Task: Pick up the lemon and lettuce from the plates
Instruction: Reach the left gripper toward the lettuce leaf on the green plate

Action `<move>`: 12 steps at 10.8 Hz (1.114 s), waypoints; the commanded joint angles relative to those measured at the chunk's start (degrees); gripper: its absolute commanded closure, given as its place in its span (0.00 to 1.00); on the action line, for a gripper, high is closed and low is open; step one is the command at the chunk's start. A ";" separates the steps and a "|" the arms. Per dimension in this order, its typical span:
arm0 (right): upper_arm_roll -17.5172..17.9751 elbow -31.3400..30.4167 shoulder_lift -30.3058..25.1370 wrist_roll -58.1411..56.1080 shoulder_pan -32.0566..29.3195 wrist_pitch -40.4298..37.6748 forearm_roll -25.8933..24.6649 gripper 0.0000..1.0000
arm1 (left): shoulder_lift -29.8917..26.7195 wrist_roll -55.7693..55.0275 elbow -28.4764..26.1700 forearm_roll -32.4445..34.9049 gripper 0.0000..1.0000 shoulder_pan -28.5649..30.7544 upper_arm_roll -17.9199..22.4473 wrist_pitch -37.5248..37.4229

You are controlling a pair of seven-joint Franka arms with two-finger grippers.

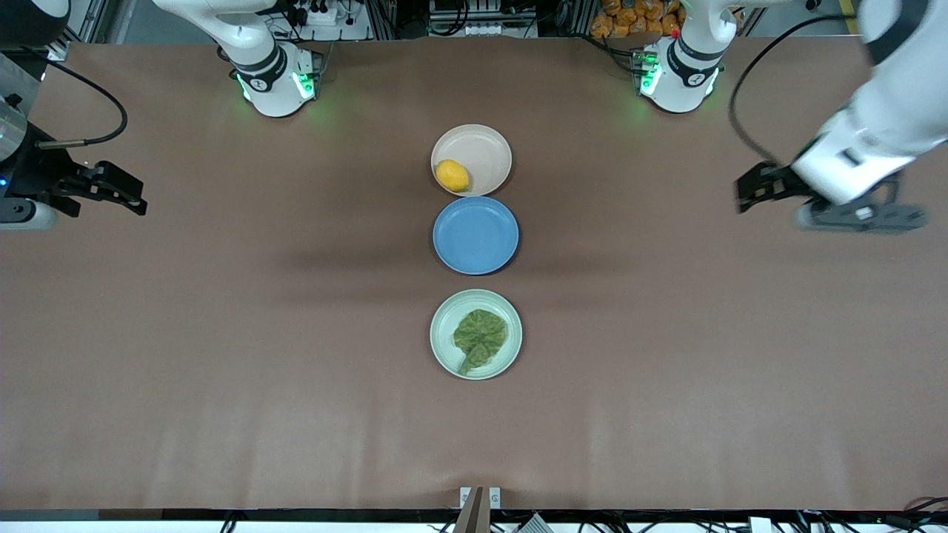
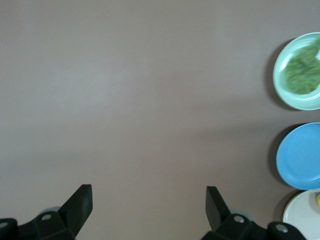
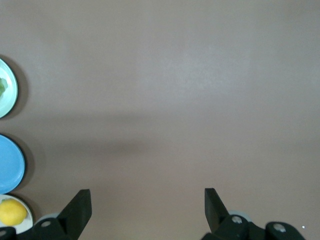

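Observation:
The yellow lemon [image 1: 452,175] lies on the cream plate [image 1: 485,148], the plate of the row farthest from the front camera. The dark green lettuce [image 1: 480,337] lies on the mint plate [image 1: 441,348], the nearest one. My left gripper [image 1: 744,191] is open and empty above bare table at the left arm's end. My right gripper [image 1: 133,196] is open and empty above bare table at the right arm's end. The left wrist view shows the lettuce [image 2: 302,72] and its mint plate [image 2: 281,87]. The right wrist view shows the lemon [image 3: 12,212].
An empty blue plate [image 1: 475,235] sits between the cream and mint plates, and shows in both wrist views [image 2: 300,156] [image 3: 9,164]. The brown table [image 1: 222,333] spreads wide on both sides of the plate row.

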 commanded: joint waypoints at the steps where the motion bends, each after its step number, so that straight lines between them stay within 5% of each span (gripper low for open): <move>1: 0.67 -2.47 -0.34 1.85 0.08 -0.94 1.17 0.00 | 6.01 0.30 1.02 -0.66 0.00 -3.76 -1.39 9.49; 6: 0.76 -8.27 -2.71 10.47 6.84 -1.02 1.87 0.00 | 18.92 -8.70 1.10 -0.93 0.00 -15.17 -1.48 29.34; 8: 0.68 -9.50 -2.62 10.56 7.99 -1.03 6.34 0.00 | 25.86 -12.35 1.28 -0.58 0.00 -20.01 -1.31 38.48; 12: 0.68 -12.76 -3.59 15.21 15.18 -0.41 6.98 0.00 | 38.01 -11.65 1.54 -0.05 0.00 -22.84 -1.04 60.38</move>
